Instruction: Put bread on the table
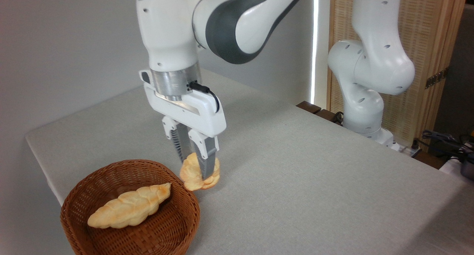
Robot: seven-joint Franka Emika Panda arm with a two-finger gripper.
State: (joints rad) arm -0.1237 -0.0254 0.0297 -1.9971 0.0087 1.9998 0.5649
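My gripper (197, 170) is part open around the bread (192, 173), a small golden-tan bun with a lumpy layered edge. The bun hangs just past the right rim of the wicker basket (77, 195), low over the grey-beige table (296, 173). I cannot tell whether its underside touches the cloth. One grey ribbed finger (206, 160) crosses the bun's front, the other is behind it.
A long twisted pale-golden loaf (129, 207) lies inside the basket at the table's front left corner. The arm's white base (364, 118) stands at the table's far right edge, with cables and a wooden screen behind it.
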